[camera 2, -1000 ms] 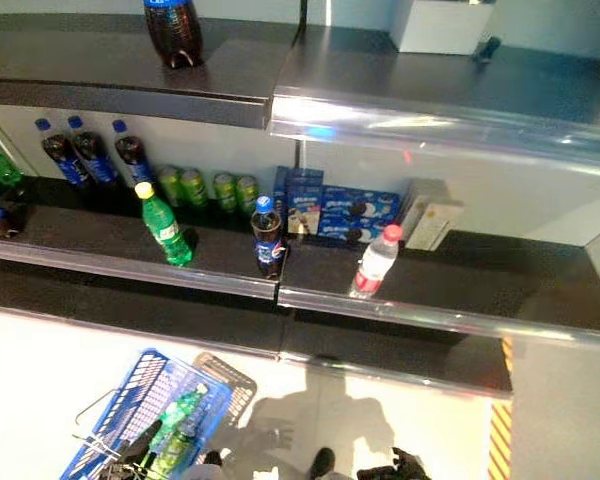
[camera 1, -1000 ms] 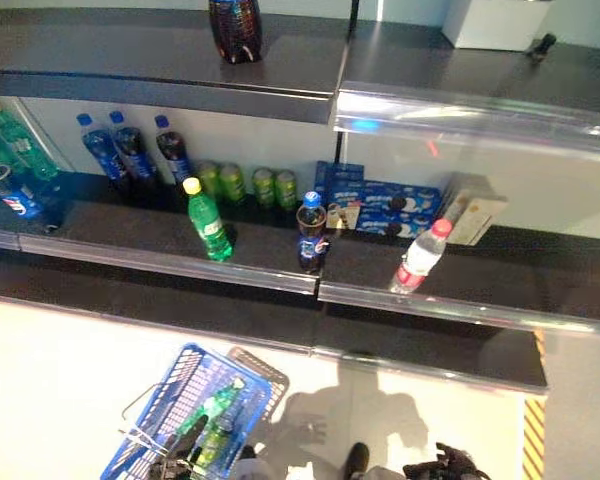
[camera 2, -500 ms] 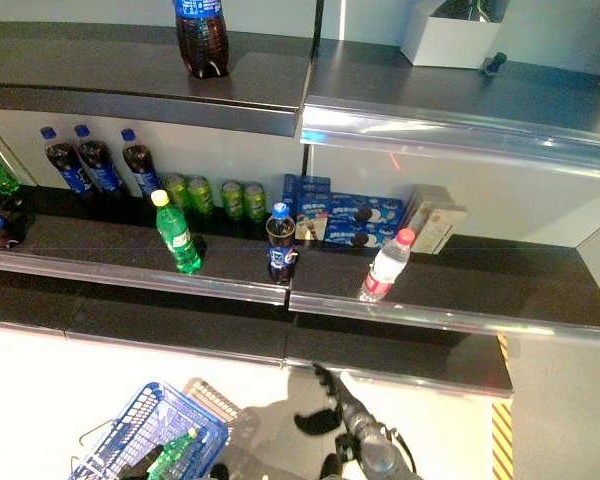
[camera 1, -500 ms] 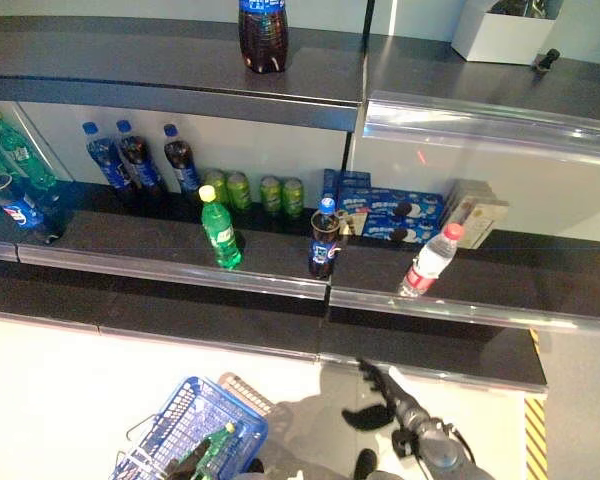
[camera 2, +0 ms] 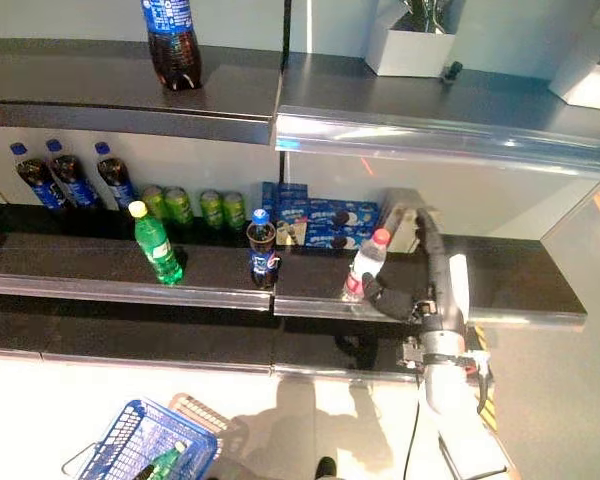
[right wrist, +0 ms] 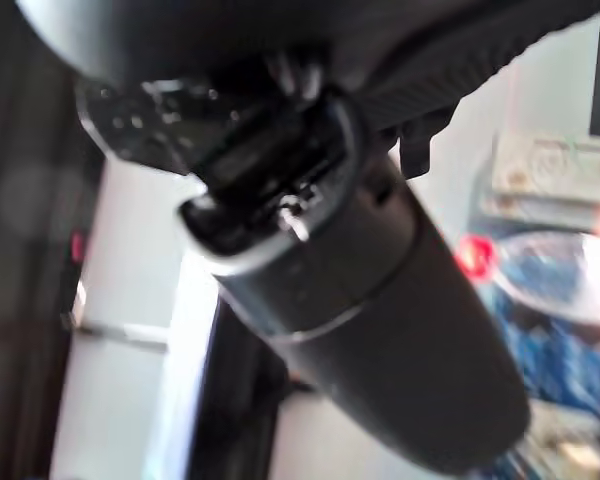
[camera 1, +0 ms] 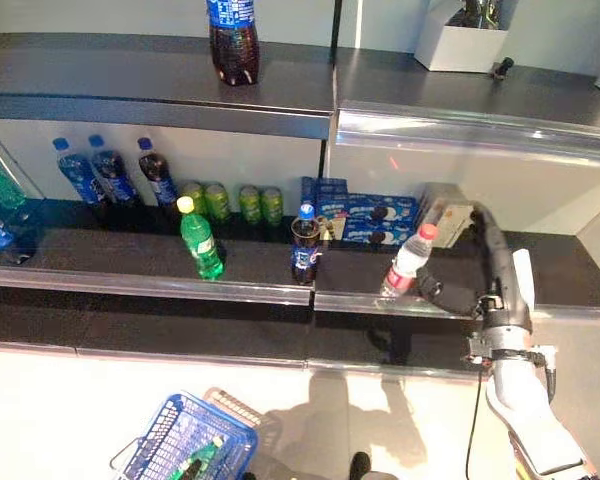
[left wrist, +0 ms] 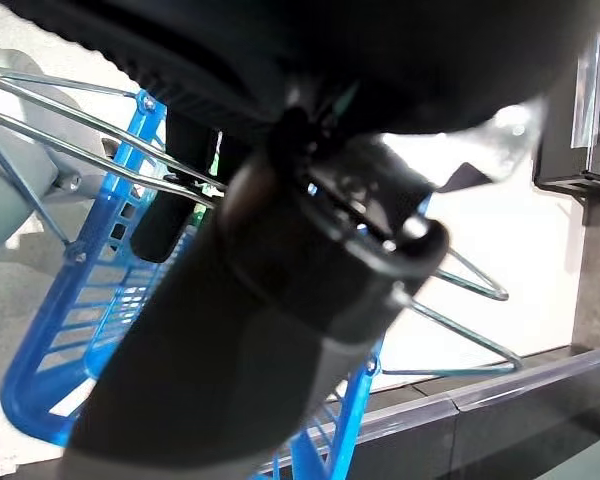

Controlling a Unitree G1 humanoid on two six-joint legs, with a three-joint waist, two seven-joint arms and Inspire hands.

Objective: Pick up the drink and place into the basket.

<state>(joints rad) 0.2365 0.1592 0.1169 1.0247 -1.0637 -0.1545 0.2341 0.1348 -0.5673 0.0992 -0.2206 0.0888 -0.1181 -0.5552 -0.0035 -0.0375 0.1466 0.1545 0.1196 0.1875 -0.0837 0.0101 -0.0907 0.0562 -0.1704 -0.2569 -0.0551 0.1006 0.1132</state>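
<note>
The right hand [camera 1: 480,275] is now raised to the middle shelf [camera 1: 160,262], where half a second earlier it was seen low over the floor, and it is brought up just beside the clear water bottle with the red cap [camera 1: 405,263]. Its fingers are held straight and its thumb is stretched toward the bottle's lower part; no grip is closed yet, and whether the thumb touches the bottle cannot be told. The bottle stands upright at the shelf's front edge, with a cola bottle [camera 1: 303,244] and a green soda bottle [camera 1: 199,238] left untouched further along, and cookie boxes [camera 1: 365,212] behind. The blue basket [camera 1: 165,443] is carried low on the left, its wire handle [left wrist: 460,330] seemingly hooked in the left hand [left wrist: 270,300], whose fingers cannot be read; a green bottle [camera 2: 160,464] already lies inside. The reach appears nearly done, with the grasp judged to be next.
</note>
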